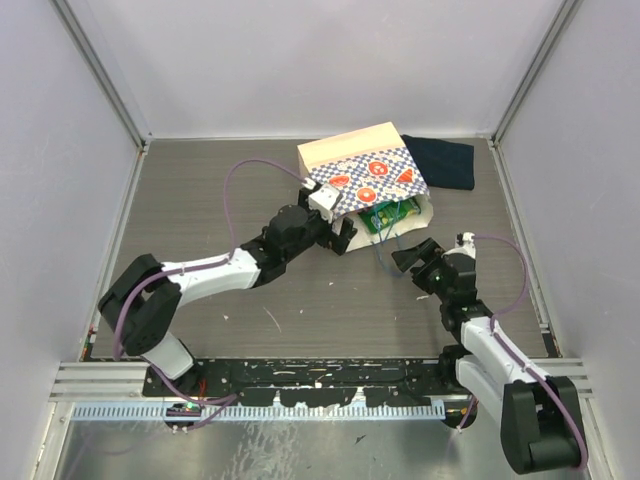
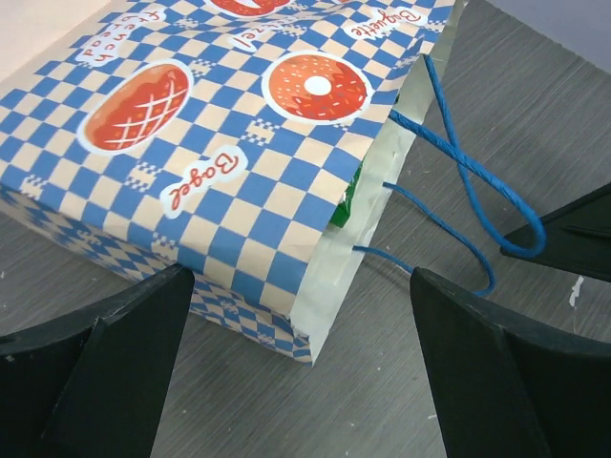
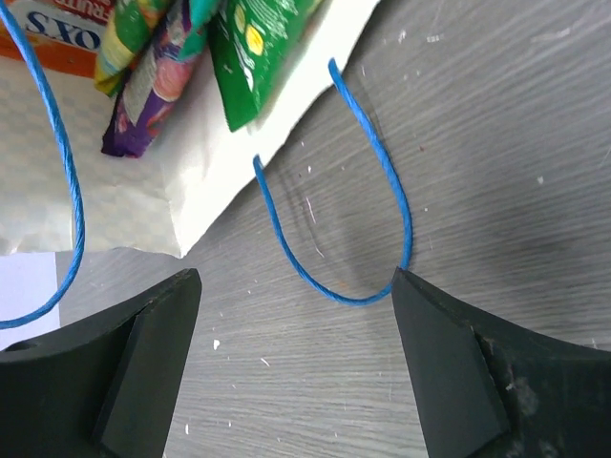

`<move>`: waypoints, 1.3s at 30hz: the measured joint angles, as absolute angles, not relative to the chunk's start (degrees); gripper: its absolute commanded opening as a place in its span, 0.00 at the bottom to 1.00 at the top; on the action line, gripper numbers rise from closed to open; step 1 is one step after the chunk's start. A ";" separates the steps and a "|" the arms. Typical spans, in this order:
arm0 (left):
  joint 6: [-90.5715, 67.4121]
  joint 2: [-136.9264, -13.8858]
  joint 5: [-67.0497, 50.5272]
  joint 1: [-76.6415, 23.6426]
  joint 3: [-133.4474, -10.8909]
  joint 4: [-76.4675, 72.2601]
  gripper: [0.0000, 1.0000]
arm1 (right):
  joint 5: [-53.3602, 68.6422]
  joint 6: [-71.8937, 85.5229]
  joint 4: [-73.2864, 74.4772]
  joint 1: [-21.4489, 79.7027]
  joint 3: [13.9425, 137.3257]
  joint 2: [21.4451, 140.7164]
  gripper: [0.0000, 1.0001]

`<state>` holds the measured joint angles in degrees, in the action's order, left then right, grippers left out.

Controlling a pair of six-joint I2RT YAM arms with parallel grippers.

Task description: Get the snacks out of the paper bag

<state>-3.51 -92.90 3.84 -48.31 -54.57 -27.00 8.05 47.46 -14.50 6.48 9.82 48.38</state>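
Green snacks (image 3: 250, 52) in bag (image 3: 124, 205), ahead R claw (image 3: 294, 286)

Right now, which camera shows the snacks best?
Right wrist: the snacks lie close up in the mouth of the paper bag, green and purple pouches clear. Top view shows them small; left wrist shows only a green sliver.

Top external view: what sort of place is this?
Probably a robot test cell: plain grey walls enclose the table, and the left arm and right arm are bolted to a metal rail at its near edge.
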 measured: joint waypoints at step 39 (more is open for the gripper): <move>3.20 -111.61 -2.83 -48.25 -66.52 -24.45 0.98 | 8.45 46.89 -18.87 5.56 8.80 57.01 0.88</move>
<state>3.20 -111.61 -2.83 -48.25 -66.52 -24.45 8.45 46.89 -18.87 5.56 8.80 57.01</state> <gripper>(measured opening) 0.983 0.879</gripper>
